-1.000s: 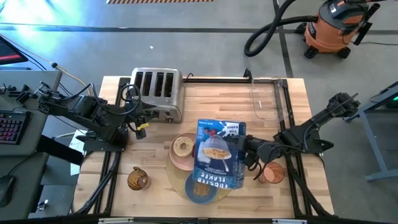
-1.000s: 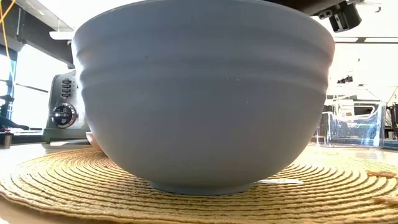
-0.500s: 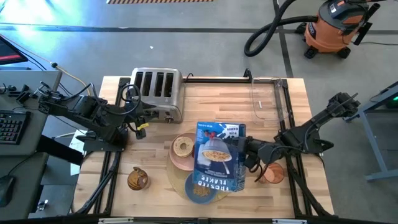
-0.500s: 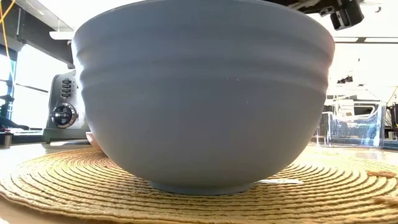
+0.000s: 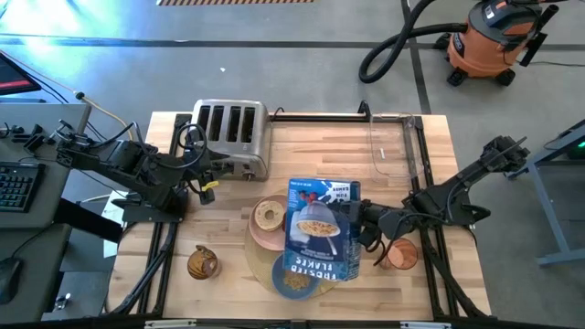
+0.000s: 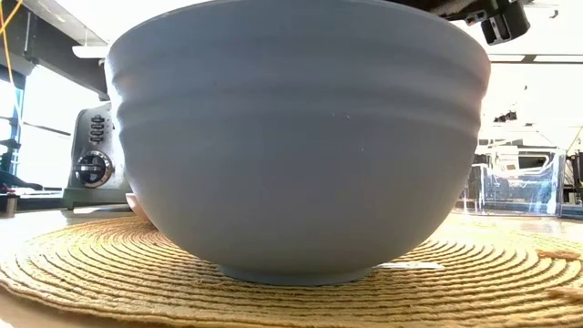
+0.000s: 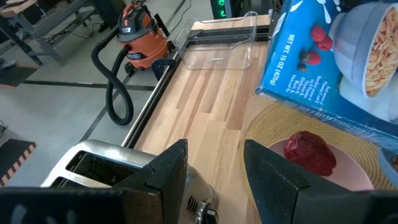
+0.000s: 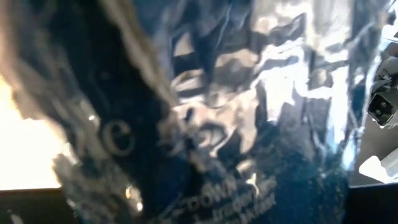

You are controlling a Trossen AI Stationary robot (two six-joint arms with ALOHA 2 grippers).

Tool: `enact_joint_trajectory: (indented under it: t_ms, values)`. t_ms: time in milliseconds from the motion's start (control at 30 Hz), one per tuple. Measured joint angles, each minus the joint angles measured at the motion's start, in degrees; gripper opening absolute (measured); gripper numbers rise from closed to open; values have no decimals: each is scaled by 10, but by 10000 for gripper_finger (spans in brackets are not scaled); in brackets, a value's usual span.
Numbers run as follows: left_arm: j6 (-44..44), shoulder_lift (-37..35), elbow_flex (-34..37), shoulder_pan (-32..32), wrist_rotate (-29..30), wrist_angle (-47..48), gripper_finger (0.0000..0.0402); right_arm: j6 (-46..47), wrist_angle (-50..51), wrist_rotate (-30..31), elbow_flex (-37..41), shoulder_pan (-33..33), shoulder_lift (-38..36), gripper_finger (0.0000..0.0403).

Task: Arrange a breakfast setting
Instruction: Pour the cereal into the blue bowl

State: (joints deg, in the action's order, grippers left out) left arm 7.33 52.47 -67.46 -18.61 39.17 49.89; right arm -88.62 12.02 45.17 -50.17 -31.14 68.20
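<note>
Right tool (image 5: 359,230): gripping a blue cardboard cereal box (image 5: 321,228), holding it tipped over the blue ceramic bowl (image 5: 294,279), which is holding beige cereal flakes (image 5: 292,282) on the round tan woven placemat (image 6: 73,260). Pink plate (image 5: 260,234): carrying a tan bagel (image 5: 268,215) and a red fruit (image 7: 310,152). Left tool (image 7: 214,180): hanging open beside the steel four-slot toaster (image 5: 230,132) on the wooden surface (image 5: 311,146).

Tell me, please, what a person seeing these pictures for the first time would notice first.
First, the blue cereal box, held by the right claw tipped above the blue bowl, which stands on the round tan placemat. Beside it, a pink plate carries a bagel and a red fruit. The steel toaster stands at the back left, near the waiting left claw.
</note>
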Motion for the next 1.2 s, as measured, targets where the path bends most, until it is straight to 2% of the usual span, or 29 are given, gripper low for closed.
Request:
enact_joint_trajectory:
  t_ms: [567,1200]
  values:
    - [0,0,0,0,0,0,149,-68,-33,-23,0,4,1,245]
    - [0,0,0,0,0,0,149,-60,-49,-37,0,18,9,245]
